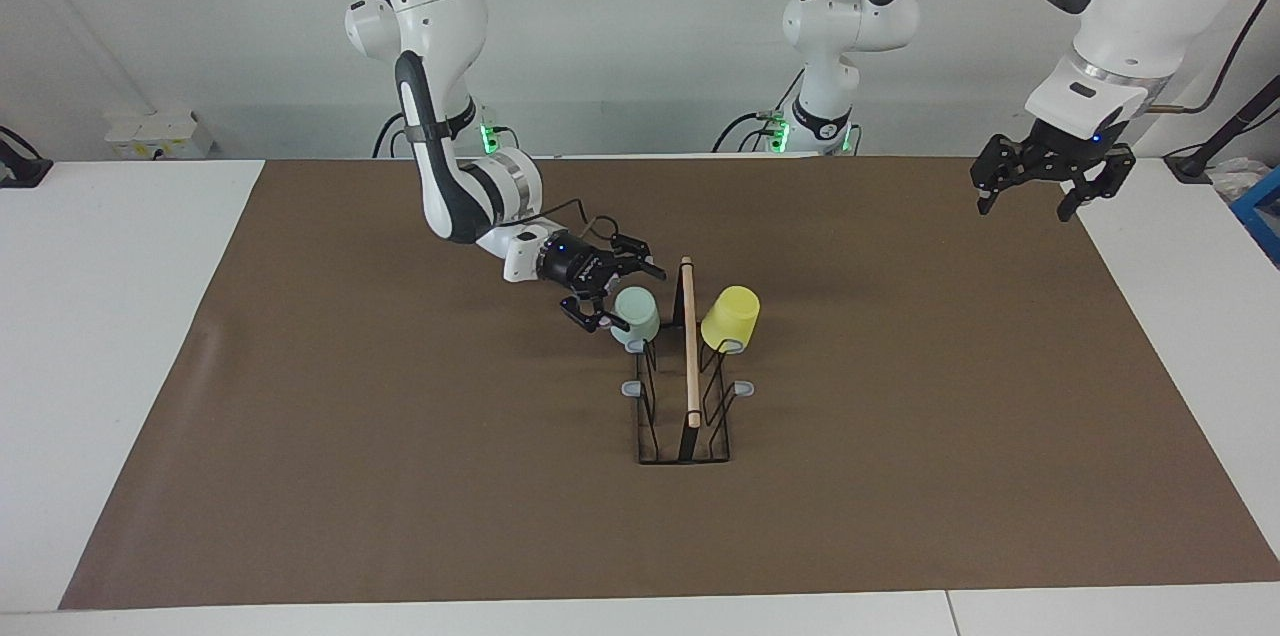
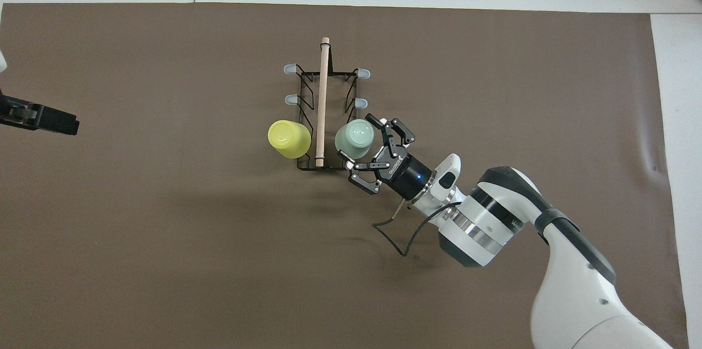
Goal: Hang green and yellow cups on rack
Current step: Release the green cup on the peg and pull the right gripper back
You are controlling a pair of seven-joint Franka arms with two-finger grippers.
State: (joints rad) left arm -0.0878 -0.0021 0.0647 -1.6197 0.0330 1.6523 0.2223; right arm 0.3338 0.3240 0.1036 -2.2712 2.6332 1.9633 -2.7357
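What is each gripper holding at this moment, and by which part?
Nothing is held. The right gripper is open beside the green cup, which hangs on the rack. The left gripper is open over the table's end.

My mint green cup and yellow cup hang upside-down on the black wire rack, flanking its wooden rod.

Wall: you face plain white.
Table: yours, white-topped.
Mat: brown, covers your table's middle.
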